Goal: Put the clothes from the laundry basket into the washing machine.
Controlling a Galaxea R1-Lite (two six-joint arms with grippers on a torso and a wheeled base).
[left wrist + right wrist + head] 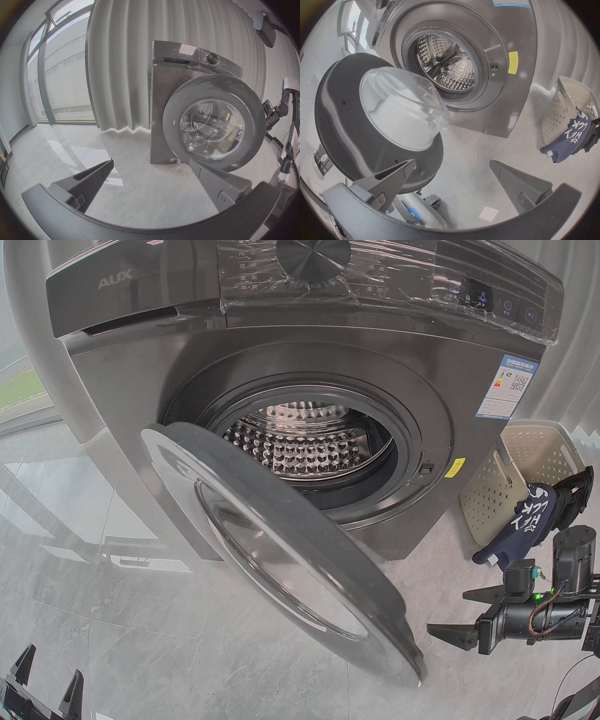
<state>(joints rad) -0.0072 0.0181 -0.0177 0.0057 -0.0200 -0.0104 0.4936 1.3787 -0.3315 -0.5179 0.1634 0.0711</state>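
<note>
A silver-grey front-loading washing machine (pixel 400 365) stands on the pale grey tiled floor (pixel 156 627). Its round, glass-windowed door (pixel 300 552) is swung wide open, and the perforated steel drum (pixel 300 446) behind it has no clothing visible inside. Just beside the machine's right side sits a cream perforated plastic laundry basket (pixel 494 490). A navy blue garment with white lettering (pixel 528 521) is draped over the basket's front rim and hangs down its outside, touching a black garment (pixel 578 490) that lies on the rim next to it.

The right end effector (pixel 453 615) hangs low above the floor between the open door and the basket, with its fingers spread wide and nothing between them. The left end effector (pixel 150 165) is well to the left of the door, also wide open and holding nothing.
</note>
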